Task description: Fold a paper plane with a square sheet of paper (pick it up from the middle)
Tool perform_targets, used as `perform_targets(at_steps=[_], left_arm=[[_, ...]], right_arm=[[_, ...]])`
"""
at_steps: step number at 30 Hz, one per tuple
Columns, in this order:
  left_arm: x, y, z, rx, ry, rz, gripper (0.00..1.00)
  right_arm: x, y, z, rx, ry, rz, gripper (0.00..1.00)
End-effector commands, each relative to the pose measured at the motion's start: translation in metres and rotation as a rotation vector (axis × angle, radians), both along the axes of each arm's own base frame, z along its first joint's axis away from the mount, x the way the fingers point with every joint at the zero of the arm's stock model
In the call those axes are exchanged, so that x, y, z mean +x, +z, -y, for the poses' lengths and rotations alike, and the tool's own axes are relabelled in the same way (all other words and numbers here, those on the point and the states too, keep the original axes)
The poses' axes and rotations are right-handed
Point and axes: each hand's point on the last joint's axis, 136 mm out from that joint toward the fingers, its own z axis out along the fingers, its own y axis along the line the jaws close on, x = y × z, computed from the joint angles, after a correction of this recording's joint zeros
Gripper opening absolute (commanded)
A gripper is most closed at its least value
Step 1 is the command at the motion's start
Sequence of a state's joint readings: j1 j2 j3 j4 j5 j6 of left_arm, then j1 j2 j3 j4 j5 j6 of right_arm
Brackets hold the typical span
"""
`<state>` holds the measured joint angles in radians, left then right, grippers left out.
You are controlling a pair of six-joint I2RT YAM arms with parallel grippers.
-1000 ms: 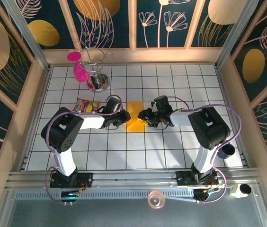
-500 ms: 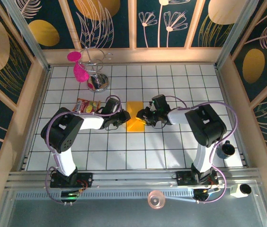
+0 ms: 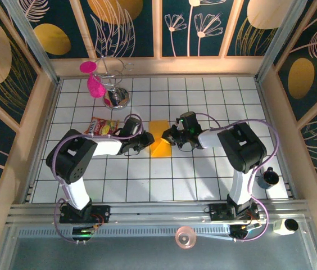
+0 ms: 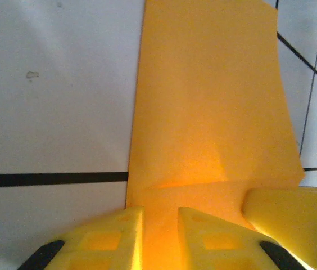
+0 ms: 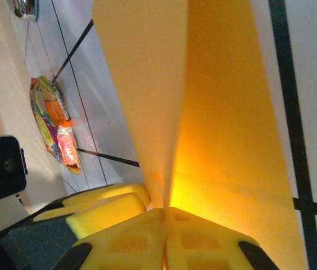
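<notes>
The orange-yellow square sheet of paper (image 3: 159,139) lies folded into a tall strip on the white tiles at mid-table. In the left wrist view the sheet (image 4: 209,112) lies flat with one crease across it. My left gripper (image 3: 147,140) rests at its left edge, and its fingers (image 4: 159,216) stand slightly apart over the paper, open. My right gripper (image 3: 171,136) is at the right edge. In the right wrist view its jaws (image 5: 165,212) are shut on a raised flap of the sheet (image 5: 231,112), which stands up from the table.
A red-and-yellow snack packet (image 3: 103,126) lies just behind my left arm, and it shows again as the packet (image 5: 54,121). A steel wire stand (image 3: 115,97) with a pink piece (image 3: 94,84) is at the back left. A black cup (image 3: 269,178) sits at the right.
My right gripper has shifted slightly left and towards the back with the paper's right flap, and the sheet looks narrower at its lower right. The left gripper has barely moved.
</notes>
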<state>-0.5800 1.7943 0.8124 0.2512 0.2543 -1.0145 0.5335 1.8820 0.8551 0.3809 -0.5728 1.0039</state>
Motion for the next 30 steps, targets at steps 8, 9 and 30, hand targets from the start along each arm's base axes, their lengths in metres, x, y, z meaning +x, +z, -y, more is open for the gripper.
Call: perform_targets(at_steps=[8, 9, 30], left_arm=[[0.000, 0.075, -0.018, -0.211, 0.080, 0.143, 0.49], [-0.002, 0.080, -0.019, -0.240, 0.084, 0.153, 0.54], [-0.020, 0.166, 0.006, -0.597, -0.071, 0.344, 0.74]], right_arm=[[0.015, 0.065, 0.000, 0.112, 0.017, 0.247, 0.01], [0.015, 0.075, 0.000, 0.133, 0.024, 0.273, 0.01], [-0.008, 0.159, -0.005, 0.418, 0.147, 0.386, 0.02]])
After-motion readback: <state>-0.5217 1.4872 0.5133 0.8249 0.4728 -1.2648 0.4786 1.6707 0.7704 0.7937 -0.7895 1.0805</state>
